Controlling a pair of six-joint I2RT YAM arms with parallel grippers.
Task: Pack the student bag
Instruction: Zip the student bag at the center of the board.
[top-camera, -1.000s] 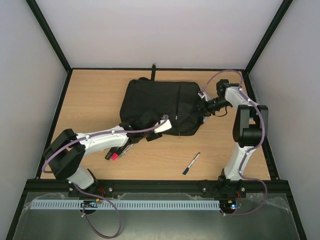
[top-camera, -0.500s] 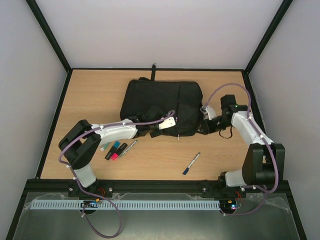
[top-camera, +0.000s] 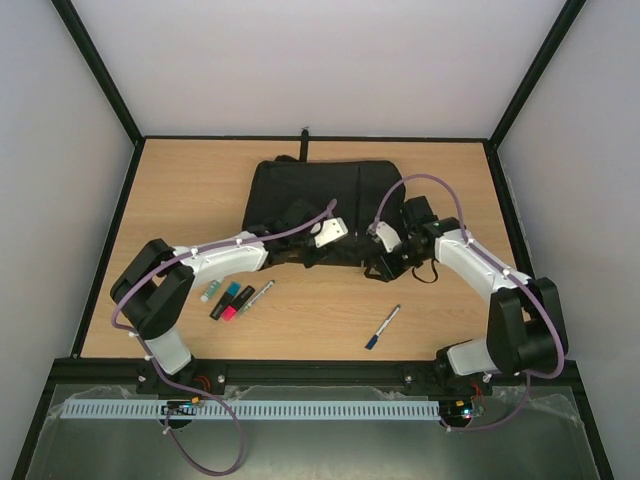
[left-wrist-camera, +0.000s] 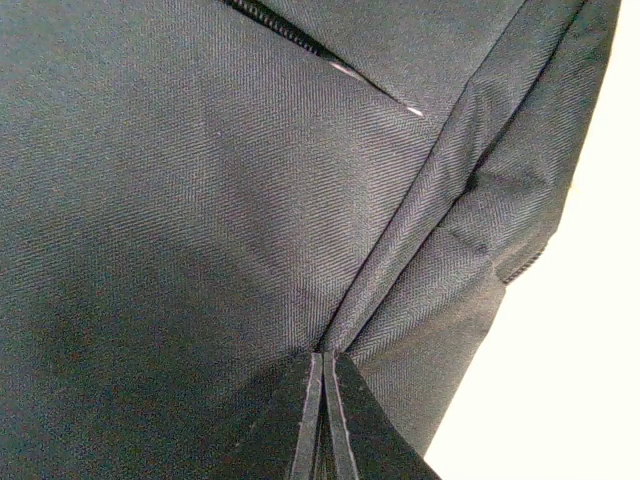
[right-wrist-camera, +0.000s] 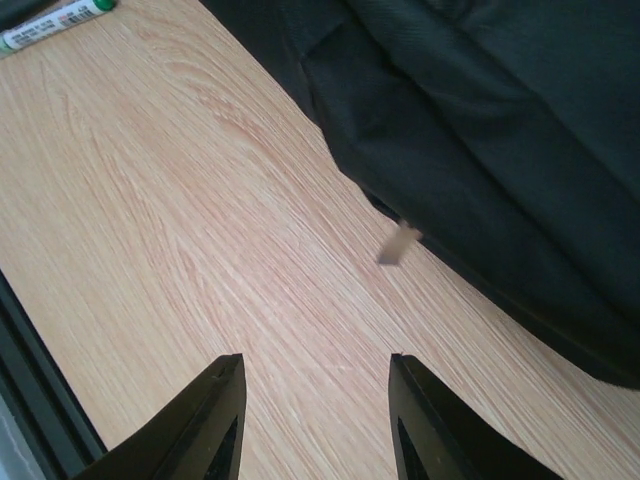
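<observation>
The student bag (top-camera: 320, 195), black fabric, lies flat at the middle back of the table. My left gripper (top-camera: 305, 252) is at its near left edge. In the left wrist view the jaws (left-wrist-camera: 322, 358) are pressed together, and a fold of the bag's fabric (left-wrist-camera: 200, 200) runs into the tips. My right gripper (top-camera: 380, 268) hovers open over bare wood just off the bag's near right edge. In the right wrist view nothing is between its fingers (right-wrist-camera: 313, 358). The bag's edge (right-wrist-camera: 480, 150) and a small tan pull tab (right-wrist-camera: 400, 243) lie ahead of them.
Several markers and highlighters (top-camera: 228, 300) and a silver pen (top-camera: 257, 297) lie near the left arm. A blue-capped pen (top-camera: 382, 327) lies near the front right. A green-capped marker (right-wrist-camera: 60, 20) shows in the right wrist view. A black frame borders the table.
My left gripper reached in to the bag's near edge and closed. The right arm swung from the bag's right side round to its near right edge. The bag's near side has shifted.
</observation>
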